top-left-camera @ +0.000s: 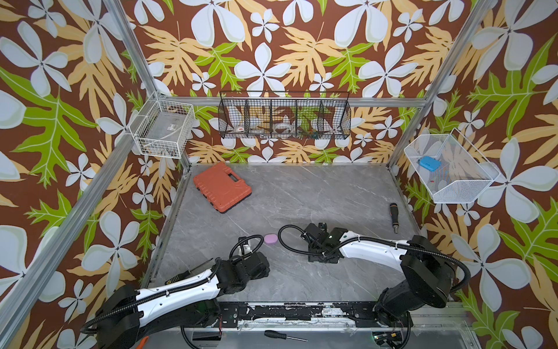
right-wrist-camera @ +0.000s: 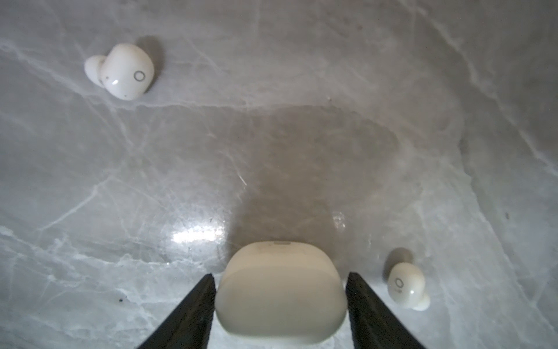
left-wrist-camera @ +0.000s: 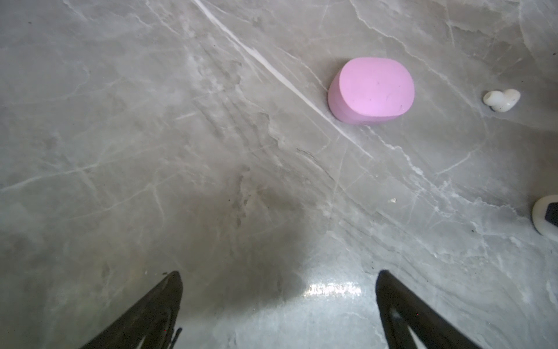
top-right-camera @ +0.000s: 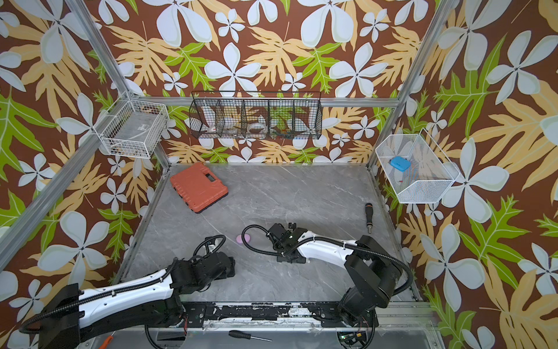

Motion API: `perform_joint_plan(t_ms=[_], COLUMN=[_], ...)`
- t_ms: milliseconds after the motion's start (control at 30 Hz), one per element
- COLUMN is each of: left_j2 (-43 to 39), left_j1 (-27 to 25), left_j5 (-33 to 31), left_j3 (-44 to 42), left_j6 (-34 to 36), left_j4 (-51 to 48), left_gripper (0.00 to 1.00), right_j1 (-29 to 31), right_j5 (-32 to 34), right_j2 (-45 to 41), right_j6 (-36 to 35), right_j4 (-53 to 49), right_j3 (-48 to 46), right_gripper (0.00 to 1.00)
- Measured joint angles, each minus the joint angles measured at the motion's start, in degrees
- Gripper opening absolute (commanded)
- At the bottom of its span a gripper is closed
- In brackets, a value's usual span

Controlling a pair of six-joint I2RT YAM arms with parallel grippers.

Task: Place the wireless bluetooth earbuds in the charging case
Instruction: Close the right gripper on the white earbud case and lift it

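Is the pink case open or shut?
Shut: the pink case shows one smooth rounded shell, with no raised lid and no inner wells.

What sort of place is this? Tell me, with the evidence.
Probably a robot test cell: an aluminium frame boxes in the marble-look tabletop, wire baskets hang on wallpapered walls, and the left arm and right arm are mounted at its front.

On the grey marble table (top-right-camera: 302,193) a pink charging case (top-right-camera: 249,239) lies near the middle, between the left arm (top-right-camera: 193,272) and the right arm (top-right-camera: 320,249), close to a black cable loop. An orange tool case (top-right-camera: 197,187) sits at the back left, and a black screwdriver handle (top-right-camera: 368,216) lies near the right edge.
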Motion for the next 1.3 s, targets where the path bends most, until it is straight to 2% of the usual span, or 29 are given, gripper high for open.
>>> perform_joint_plan(t_ms=[1300], left_j2=[1.7], left_j1=[0.0], left_j5=[0.0], left_j3=[0.9], left_j6=[0.5], left_j4=[0.0], left_gripper=[1.0], right_j1=[-0.4], right_j5=[-1.4], right_j2=[-0.5], right_j6=[-1.2], right_j4=[1.5], right_j3=[-0.7], right_gripper=[0.63])
